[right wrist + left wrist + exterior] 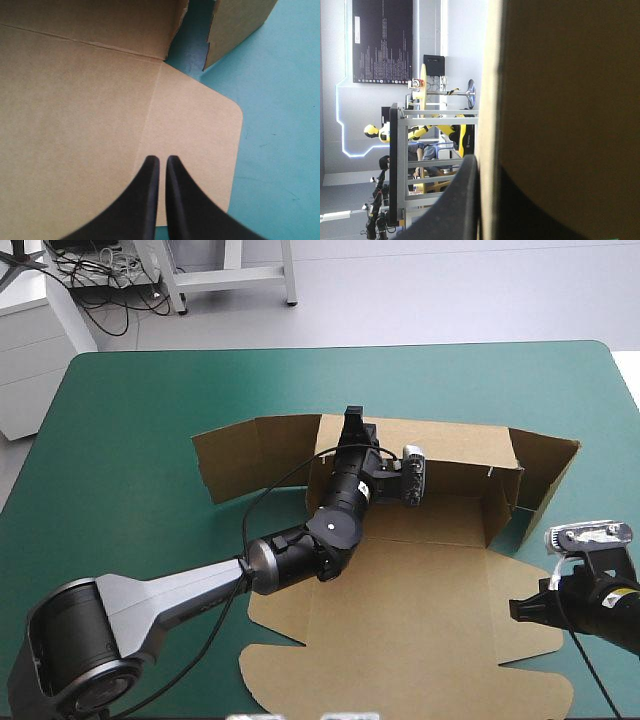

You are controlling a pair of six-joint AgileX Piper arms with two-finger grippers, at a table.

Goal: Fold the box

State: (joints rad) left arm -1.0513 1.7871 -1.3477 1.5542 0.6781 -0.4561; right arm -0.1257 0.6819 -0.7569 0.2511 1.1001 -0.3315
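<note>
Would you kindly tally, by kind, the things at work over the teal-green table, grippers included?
Brown box: 1
Grippers: 2 (left gripper, right gripper)
Total: 3

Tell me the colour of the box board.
Plain brown box, no print; the high view shows it best.

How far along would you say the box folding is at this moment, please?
Partly done. Done: the box's far wall stands upright, and its two end wings are up but splayed outward. In hand: the left pincer is clamped on that wall's top edge; the right pincer, shut, hovers over the flat rounded flap. Left: the wings untucked, the near panel flat on the teal-green cover.
</note>
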